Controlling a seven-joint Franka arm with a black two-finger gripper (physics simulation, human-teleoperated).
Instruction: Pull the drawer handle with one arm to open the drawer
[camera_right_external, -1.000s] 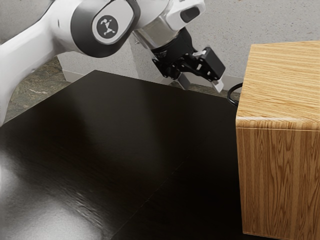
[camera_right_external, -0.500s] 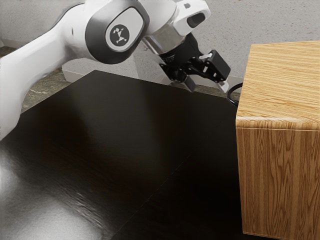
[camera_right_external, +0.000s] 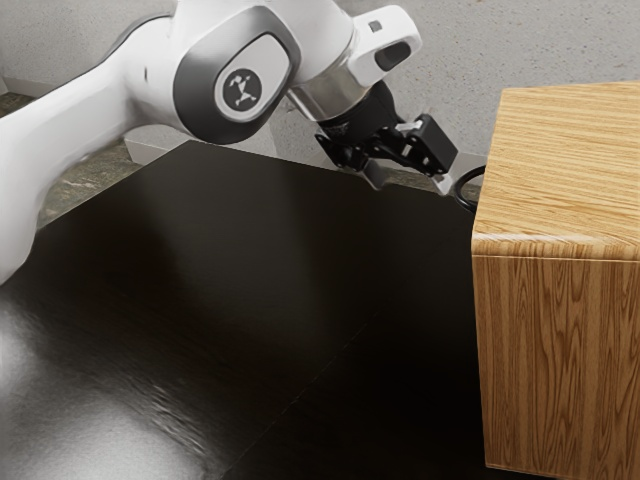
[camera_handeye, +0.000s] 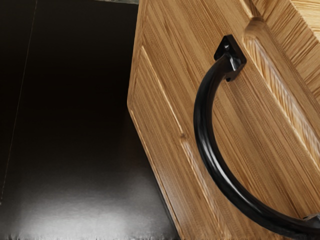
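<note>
Black two-finger gripper (camera_right_external: 410, 180): fingers spread, gripping nothing. Black curved drawer handle (camera_right_external: 463, 186) sits just beyond the fingers, at the light wooden cabinet's (camera_right_external: 560, 250) front edge. Dark desk (camera_right_external: 250, 300) lies beneath the fingers.

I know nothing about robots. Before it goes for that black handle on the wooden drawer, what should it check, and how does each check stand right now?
1. Handle in sight: ok. The black curved handle shows on the drawer front ahead of the hand.
2. Tool open: ok. The tool has its fingers apart and holds nothing.
3. Tool around the handle: not ok. In the exterior view it hangs just short of the handle.
4. Way to the handle free: ok. Nothing lies between them.
5. Fingers lined up with the handle: cannot tell.
</note>
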